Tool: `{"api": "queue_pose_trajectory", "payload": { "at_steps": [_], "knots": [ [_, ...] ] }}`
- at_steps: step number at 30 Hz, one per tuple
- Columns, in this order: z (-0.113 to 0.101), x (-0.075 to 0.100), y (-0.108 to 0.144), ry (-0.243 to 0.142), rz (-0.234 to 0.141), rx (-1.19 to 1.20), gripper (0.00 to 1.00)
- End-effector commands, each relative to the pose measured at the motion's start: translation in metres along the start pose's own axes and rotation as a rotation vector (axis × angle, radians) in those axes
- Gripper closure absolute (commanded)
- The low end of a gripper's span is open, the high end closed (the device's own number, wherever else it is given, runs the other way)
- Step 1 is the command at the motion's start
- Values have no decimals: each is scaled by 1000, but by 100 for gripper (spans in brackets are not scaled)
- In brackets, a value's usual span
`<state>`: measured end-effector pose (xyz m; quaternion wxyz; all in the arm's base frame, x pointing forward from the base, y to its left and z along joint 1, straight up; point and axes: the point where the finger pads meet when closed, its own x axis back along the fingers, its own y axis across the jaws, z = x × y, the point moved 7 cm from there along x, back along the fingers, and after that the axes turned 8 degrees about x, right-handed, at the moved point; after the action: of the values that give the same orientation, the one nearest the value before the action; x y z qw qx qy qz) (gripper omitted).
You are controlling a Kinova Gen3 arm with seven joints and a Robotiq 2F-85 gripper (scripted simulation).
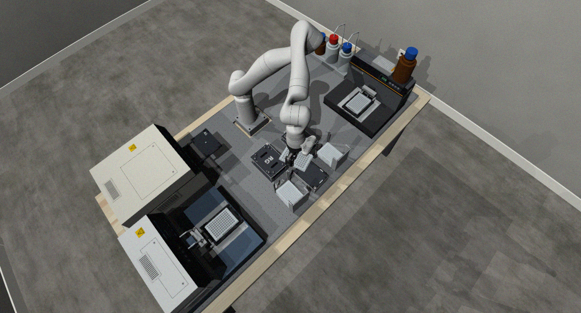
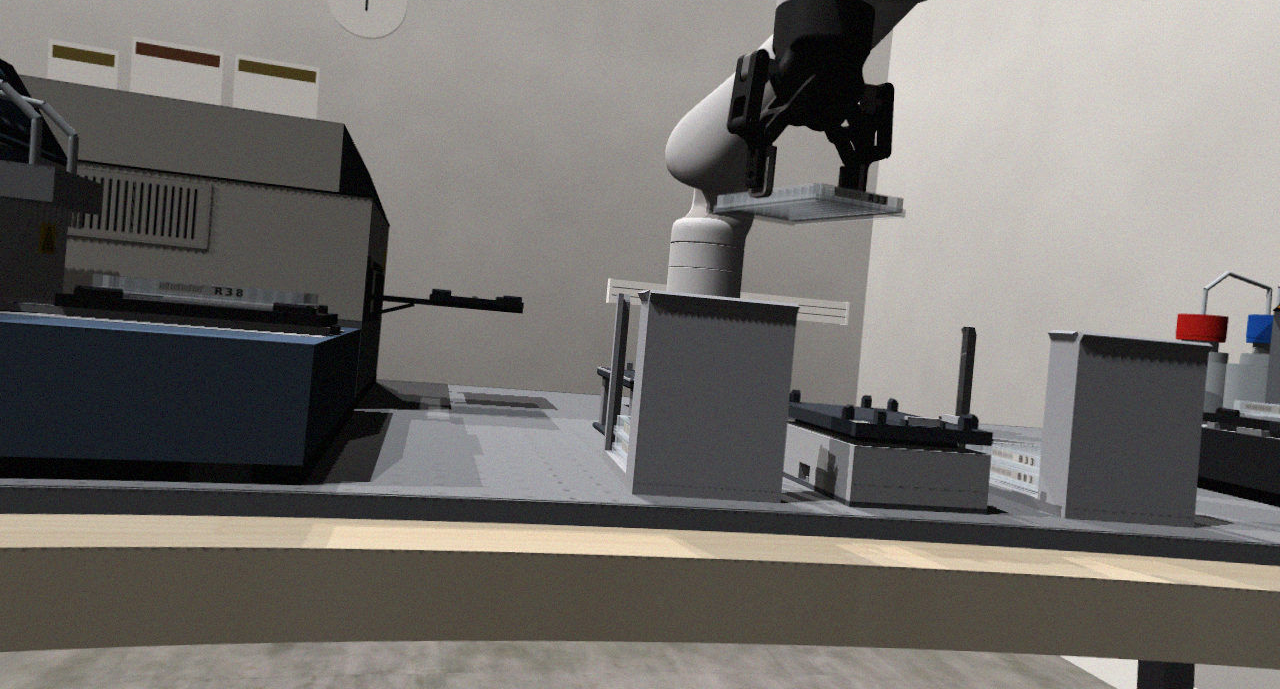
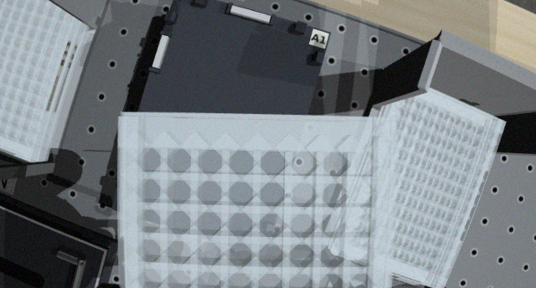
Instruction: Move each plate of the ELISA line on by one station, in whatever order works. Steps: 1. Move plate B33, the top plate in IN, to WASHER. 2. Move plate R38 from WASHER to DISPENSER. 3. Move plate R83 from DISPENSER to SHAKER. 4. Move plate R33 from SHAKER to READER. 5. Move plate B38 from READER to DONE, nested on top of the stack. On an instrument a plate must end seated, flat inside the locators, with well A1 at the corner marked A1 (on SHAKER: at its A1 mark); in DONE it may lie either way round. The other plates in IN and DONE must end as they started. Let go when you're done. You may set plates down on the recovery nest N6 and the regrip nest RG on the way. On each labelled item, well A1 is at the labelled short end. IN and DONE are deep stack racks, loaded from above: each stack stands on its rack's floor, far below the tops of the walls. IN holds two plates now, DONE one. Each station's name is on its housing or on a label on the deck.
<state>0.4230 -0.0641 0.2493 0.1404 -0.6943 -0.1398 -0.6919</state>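
My gripper point(image 2: 805, 188) is clamped on a plate point(image 2: 810, 205), likely R33. It is carried level and high over the bare A1 nest point(image 3: 226, 70) to clear the rack walls point(image 2: 711, 389). The empty tray point(image 1: 205, 142) lies at 9 o'clock.

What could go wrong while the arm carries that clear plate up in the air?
The gripper pinches the plate only by its edges, high above the deck; a slip could drop it onto the black nest or a grey rack below. It might also end up turned wrong against an A1 mark.
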Motion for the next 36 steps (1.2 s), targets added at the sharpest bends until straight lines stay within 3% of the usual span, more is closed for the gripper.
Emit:
{"api": "queue_pose_trajectory", "payload": {
  "at_steps": [1,6,19,30,36],
  "knots": [
    [-13,1,3,5,-1,51,6],
    [-13,1,3,5,-1,86,6],
    [-55,1,13,4,-2,237,6],
    [-55,1,13,4,-2,342,6],
    [-74,0,17,4,-2,412,6]
  ]
}}
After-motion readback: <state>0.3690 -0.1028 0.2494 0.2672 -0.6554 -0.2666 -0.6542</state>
